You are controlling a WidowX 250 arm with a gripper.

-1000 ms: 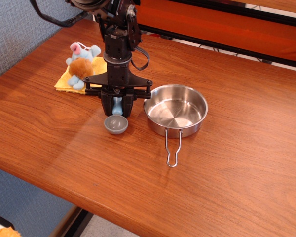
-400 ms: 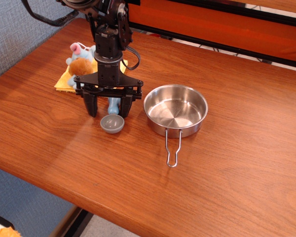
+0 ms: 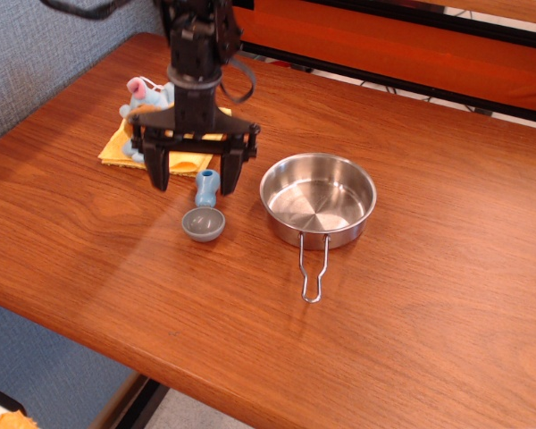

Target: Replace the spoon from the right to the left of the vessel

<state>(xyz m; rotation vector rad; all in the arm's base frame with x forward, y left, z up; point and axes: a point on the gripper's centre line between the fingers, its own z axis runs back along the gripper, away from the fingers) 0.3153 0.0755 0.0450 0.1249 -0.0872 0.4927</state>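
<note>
Spoon (image 3: pixel 204 214), a stubby plastic scoop with a round grey bowl and a thick light-blue handle, lies flat on the wooden table (image 3: pixel 429 295), just beside the left wall of the round, shallow, shiny stainless-steel pan (image 3: pixel 318 198) but not touching it. Its bowl points toward the near edge and its handle runs away toward the back, so the long axis lies roughly front to back. The pan's thin wire loop handle (image 3: pixel 314 266) reaches out toward the near edge. By this layout the scoop sits on the side the task asks for, so the placing looks done.

Above and slightly behind the handle end hangs the black gripper (image 3: pixel 196 175), its fingers (image 3: pixel 159 172) spread wide apart, holding nothing, one on each side of the handle's line and clear of it. The scoop therefore lies just below and in front of the open fingers, with the handle the nearest part. The likely next move is a straight lift away; the risk is a fingertip clipping the handle.

Farther back, a small blue and pink plush toy (image 3: pixel 148 96) rests on a yellow cloth (image 3: pixel 119 147).
</note>
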